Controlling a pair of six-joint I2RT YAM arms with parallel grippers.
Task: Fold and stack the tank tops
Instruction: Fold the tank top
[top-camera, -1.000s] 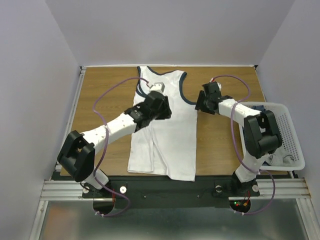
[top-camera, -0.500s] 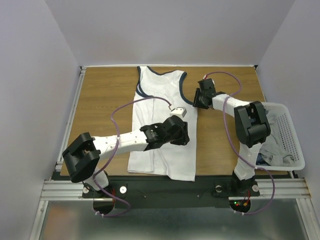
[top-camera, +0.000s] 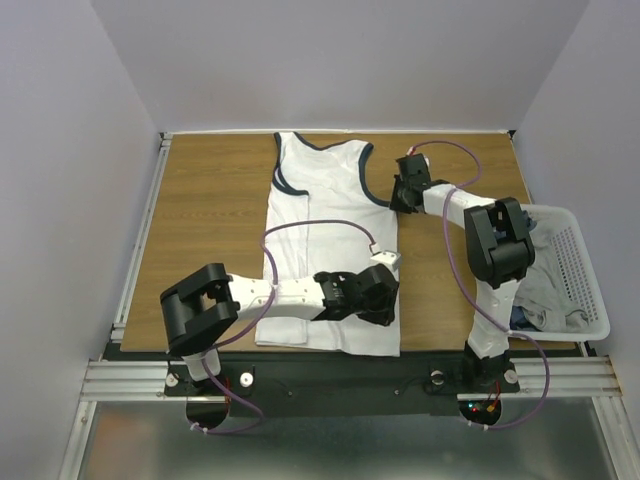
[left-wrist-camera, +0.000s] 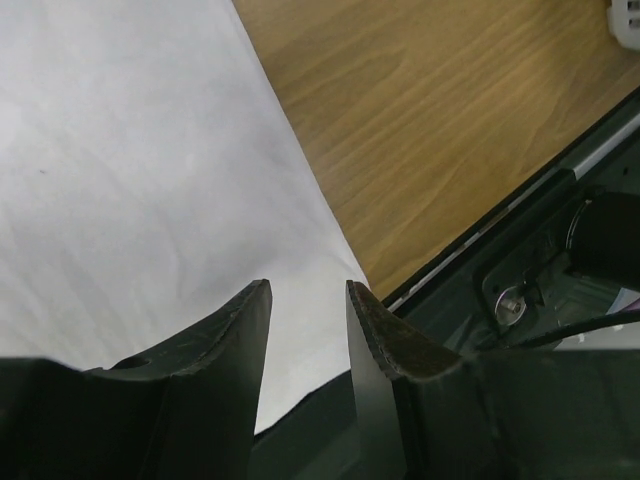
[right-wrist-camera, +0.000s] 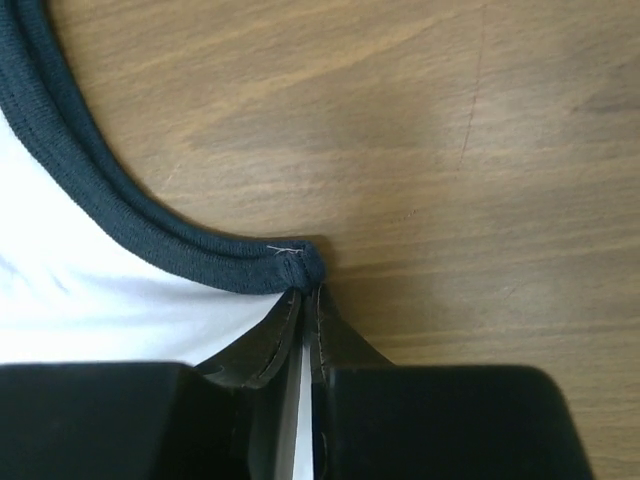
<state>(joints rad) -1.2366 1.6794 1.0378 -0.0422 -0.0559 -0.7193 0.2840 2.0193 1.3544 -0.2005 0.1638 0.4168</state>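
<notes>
A white tank top with navy-edged neck and armholes lies flat on the wooden table, neck at the far end. My right gripper is at its right underarm corner. In the right wrist view this gripper is shut on the tank top, white cloth pinched between the jaws just under the navy edge. My left gripper hovers at the near right hem corner. Its jaws stand open over the white cloth, nothing gripped between them.
A white mesh basket sits at the table's right edge, with grey cloth and a bit of dark blue cloth inside. The black base rail runs just beyond the hem. Bare wood lies left of the tank top.
My left arm swung from the neck area down to the near right hem corner. My right gripper moved in to the underarm corner and closed on the cloth.
</notes>
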